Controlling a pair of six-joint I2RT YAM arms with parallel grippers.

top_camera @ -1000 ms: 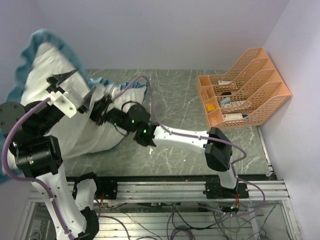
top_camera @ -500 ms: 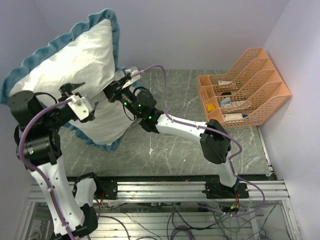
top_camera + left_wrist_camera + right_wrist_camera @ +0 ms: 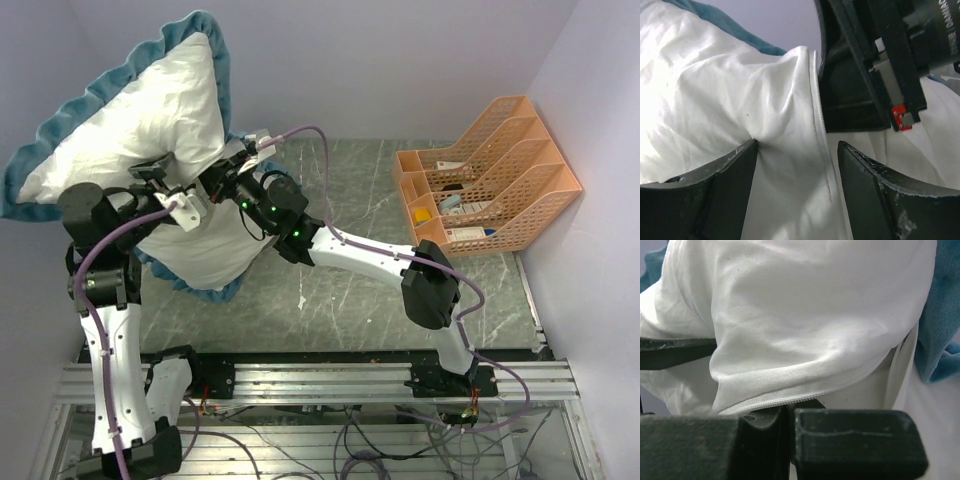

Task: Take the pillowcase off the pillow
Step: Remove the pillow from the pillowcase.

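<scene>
Straddling the pillowcase [image 3: 715,95] along its zipper hem [image 3: 819,117], the left gripper [image 3: 795,150] gapes wide; the right gripper [image 3: 790,417], just beyond, pinches that hem.

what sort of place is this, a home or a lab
Most likely a robotics lab bench, not a home: a left arm and right arm bolted to a metal rail at the edge of a stone-look table, loose cables below, plain walls boxing it in.

Bright, even light from above, shadows soft. Overexposed glare on the white zip-seamed fabric [image 3: 660,105] at left; close black right-gripper fingers [image 3: 855,440] soft, out of focus.
</scene>
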